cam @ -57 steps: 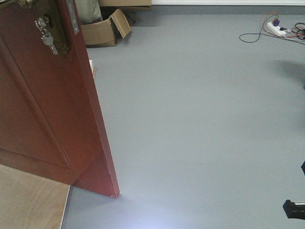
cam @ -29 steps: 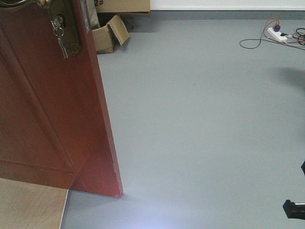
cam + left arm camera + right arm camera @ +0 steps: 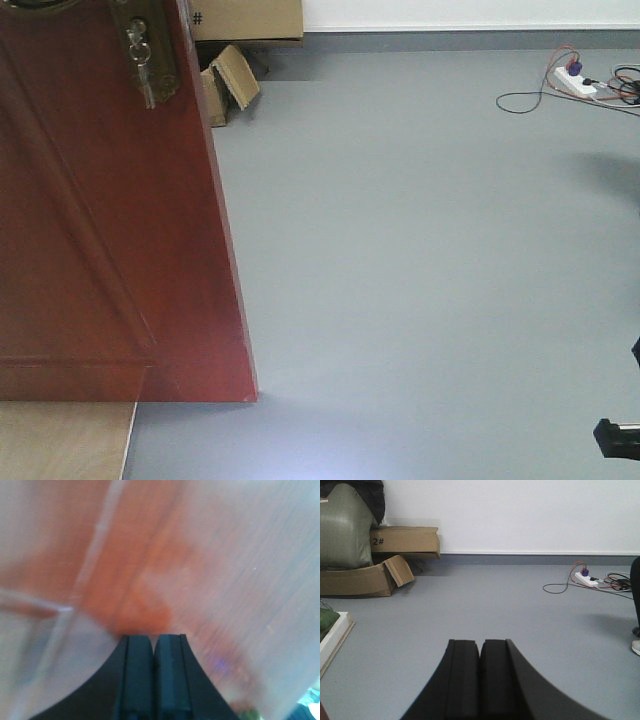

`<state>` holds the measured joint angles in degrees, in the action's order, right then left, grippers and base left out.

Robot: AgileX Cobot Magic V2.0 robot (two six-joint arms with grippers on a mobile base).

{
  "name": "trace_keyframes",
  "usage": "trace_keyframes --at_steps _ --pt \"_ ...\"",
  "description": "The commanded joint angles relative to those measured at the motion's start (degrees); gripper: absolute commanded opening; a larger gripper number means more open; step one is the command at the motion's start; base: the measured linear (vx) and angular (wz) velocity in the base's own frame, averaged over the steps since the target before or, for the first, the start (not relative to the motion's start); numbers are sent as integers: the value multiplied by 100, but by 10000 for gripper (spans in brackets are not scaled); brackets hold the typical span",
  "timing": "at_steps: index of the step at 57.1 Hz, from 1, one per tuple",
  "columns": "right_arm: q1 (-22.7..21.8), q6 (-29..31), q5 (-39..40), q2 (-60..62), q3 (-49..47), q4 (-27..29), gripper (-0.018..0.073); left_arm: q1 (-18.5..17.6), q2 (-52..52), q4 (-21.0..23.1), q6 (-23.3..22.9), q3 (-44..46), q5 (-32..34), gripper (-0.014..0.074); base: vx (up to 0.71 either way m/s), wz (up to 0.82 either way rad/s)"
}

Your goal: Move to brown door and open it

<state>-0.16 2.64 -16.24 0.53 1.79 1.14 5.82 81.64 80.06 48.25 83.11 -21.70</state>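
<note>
Brown door (image 3: 110, 220) edge left — grey floor (image 3: 430, 250) open; both fingers closed, empty.

The front view looks down from above at the grey floor (image 3: 420, 280), with the door (image 3: 110, 220) filling its left side. The left wrist view sits very close to the door (image 3: 200, 555), which is blurred, its gripper (image 3: 153, 645) at the bottom edge. The right wrist view looks low and level across the floor (image 3: 495, 605) to the wall (image 3: 520, 515). Front and right wrist views share the box (image 3: 228, 85) (image 3: 365, 577) and power strip (image 3: 575, 82) (image 3: 584, 578).
</note>
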Motion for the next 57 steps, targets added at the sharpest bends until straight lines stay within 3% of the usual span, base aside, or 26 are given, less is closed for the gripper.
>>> trace_keyframes --at_steps 1,57 --pt "-10 31 473 83 29 -35 0 -23 -198 191 -2 209 113 -3 10 8" --pt "-10 31 473 83 29 -35 0 -30 -218 95 -2 193 37 -3 2 3"
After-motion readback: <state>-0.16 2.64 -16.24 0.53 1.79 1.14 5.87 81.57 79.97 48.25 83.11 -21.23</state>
